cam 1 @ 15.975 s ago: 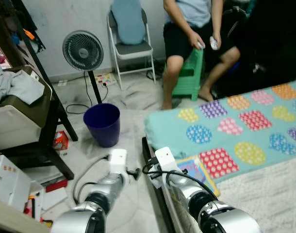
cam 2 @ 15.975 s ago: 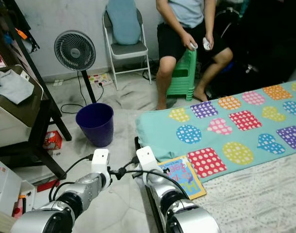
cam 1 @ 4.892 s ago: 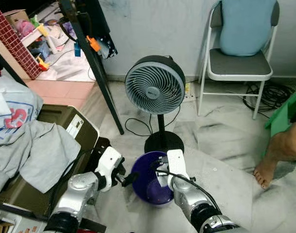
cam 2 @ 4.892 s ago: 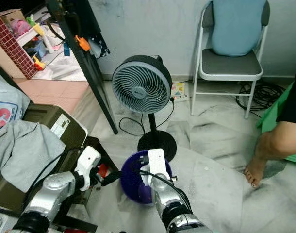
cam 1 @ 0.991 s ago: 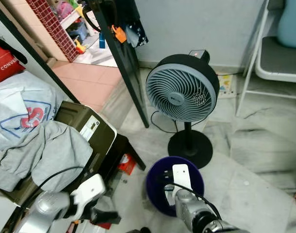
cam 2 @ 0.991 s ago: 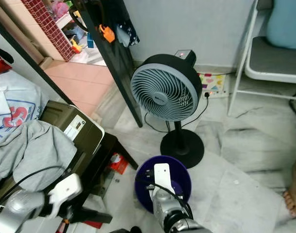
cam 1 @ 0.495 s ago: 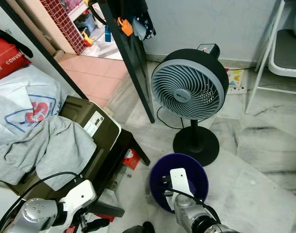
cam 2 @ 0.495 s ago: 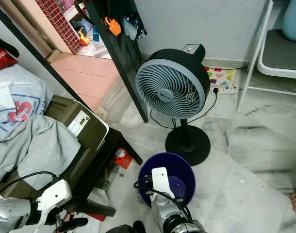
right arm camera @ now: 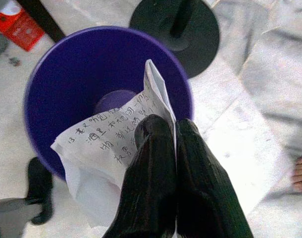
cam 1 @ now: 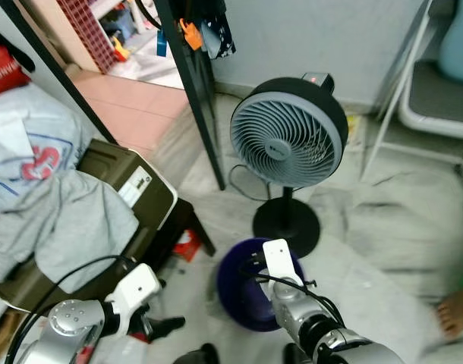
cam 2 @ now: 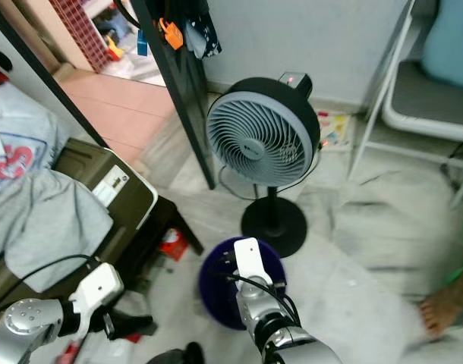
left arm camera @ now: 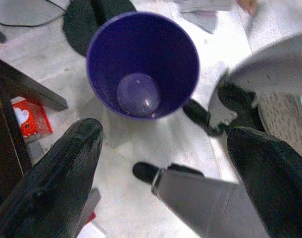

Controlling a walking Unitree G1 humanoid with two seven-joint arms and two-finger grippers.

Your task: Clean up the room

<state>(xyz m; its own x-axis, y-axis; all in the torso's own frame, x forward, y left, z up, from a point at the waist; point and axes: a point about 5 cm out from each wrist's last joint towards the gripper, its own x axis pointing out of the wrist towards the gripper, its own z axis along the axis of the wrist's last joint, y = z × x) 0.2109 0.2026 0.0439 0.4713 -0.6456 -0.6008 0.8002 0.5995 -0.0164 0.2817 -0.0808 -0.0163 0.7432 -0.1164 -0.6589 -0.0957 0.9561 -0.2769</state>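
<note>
Right tool (right arm camera: 173,130) pinched tight on a sheet of handwritten paper (right arm camera: 99,148), fingers pressed together with the sheet trapped between them. Held directly above the open mouth of the purple bin (right arm camera: 57,74), most likely so that the sheet falls inside once released rather than onto the floor. Paper hanging off the fingertips, part of it over the bin's hollow and a lower corner reaching out past the near rim; a clean drop may want the tool a little further over the centre. Bin bottom bare beneath the tool, nothing else visible inside.

Left tool (left arm camera: 166,148) spread wide, gripping nothing, hovering low to one side of the same bin and looking down into it; kept apart from the right tool, seemingly to leave the drop path free. Beyond the bin from the right tool, the round black base of a standing fan (cam 1: 289,141). Off to the left tool's side, a small red packet (left arm camera: 26,119) lying on the floor (cam 1: 398,227) by a dark furniture leg, probably more litter to collect. Release over the bin judged the step in hand.
</note>
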